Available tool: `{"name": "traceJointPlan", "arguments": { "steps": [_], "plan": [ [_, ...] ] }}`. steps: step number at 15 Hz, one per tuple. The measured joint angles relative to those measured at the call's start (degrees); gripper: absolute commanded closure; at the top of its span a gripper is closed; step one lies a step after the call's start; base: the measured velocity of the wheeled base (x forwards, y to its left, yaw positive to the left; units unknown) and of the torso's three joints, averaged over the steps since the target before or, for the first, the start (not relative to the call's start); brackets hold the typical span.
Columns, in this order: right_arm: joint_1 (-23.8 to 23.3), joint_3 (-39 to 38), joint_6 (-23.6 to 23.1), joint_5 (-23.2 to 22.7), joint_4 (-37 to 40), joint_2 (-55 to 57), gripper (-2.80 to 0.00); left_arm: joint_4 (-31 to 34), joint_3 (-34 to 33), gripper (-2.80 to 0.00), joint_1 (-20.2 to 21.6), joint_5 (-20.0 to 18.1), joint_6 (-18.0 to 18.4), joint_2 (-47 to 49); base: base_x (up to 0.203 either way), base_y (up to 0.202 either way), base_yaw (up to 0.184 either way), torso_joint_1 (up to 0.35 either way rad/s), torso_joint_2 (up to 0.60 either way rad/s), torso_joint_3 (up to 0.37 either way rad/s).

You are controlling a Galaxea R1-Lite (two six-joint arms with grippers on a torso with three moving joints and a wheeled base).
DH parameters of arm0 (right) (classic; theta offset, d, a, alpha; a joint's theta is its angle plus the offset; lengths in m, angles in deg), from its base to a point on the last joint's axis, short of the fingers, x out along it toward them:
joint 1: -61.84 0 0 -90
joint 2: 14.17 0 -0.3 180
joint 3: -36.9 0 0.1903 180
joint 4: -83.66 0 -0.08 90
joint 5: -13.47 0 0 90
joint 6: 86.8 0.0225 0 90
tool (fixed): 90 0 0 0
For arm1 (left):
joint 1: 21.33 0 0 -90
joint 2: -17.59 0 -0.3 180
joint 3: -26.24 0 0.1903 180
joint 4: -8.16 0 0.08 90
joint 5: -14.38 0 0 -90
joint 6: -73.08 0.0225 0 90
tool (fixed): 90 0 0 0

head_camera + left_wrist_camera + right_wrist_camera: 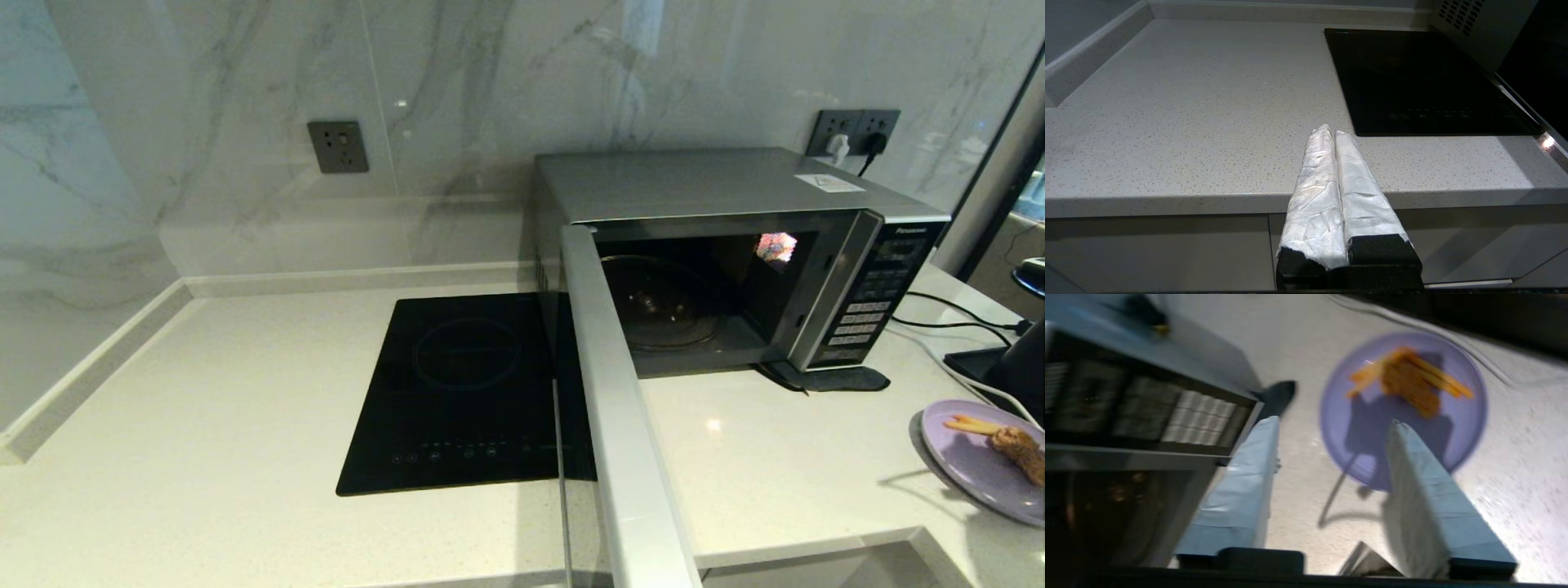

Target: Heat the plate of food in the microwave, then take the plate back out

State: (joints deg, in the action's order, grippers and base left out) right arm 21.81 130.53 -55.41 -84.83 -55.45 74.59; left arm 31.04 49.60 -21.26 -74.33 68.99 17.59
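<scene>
1. Wrapped fingers (1421,490) of the right gripper (1333,424) stand apart, empty, above the plate of food (1404,408).
2. It sits on the counter (775,465), beside the microwave (702,188).
3. Its door (620,425) is open; a careless grab could tip fries off.
4. Left gripper (1335,132) parked, fingers together.

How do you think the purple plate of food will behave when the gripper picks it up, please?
The plate of food looks rigid and shallow, so probably stiff. Its loose fries and chicken might slide if tilted. The smooth rim may be slippery.
</scene>
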Motion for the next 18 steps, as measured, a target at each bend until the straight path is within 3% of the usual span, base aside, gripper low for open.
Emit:
{"name": "traceJointPlan", "arguments": {
  "steps": [3,6,10,14,18],
  "plan": [
    [5.7,5.5,0.0,0.0,0.1,-2.5,0.0,0.0,0.0,0.0,0.0,0.0,0.0,0.0,0.0,0.0,0.0,0.0,0.0,0.0],
    [14.2,13.2,0.3,1.1,2.1,-3.5,0.0,0.0,0.0,0.0,0.0,0.0,0.0,0.0,0.0,0.0,0.0,0.0,0.0,0.0],
    [32.5,25.1,4.1,5.6,9.9,-3.6,0.0,0.0,0.0,0.0,0.0,0.0,0.0,0.0,0.0,0.0,0.0,0.0,0.0,0.0],
    [52.2,39.3,10.8,6.8,21.7,-2.0,0.0,0.0,0.0,0.0,0.0,0.0,0.0,0.0,0.0,0.0,0.0,0.0,0.0,0.0],
    [68.1,43.1,13.2,7.1,25.1,-0.7,0.0,0.0,0.0,0.0,0.0,0.0,0.0,0.0,0.0,0.0,0.0,0.0,0.0,0.0]
  ]
}}
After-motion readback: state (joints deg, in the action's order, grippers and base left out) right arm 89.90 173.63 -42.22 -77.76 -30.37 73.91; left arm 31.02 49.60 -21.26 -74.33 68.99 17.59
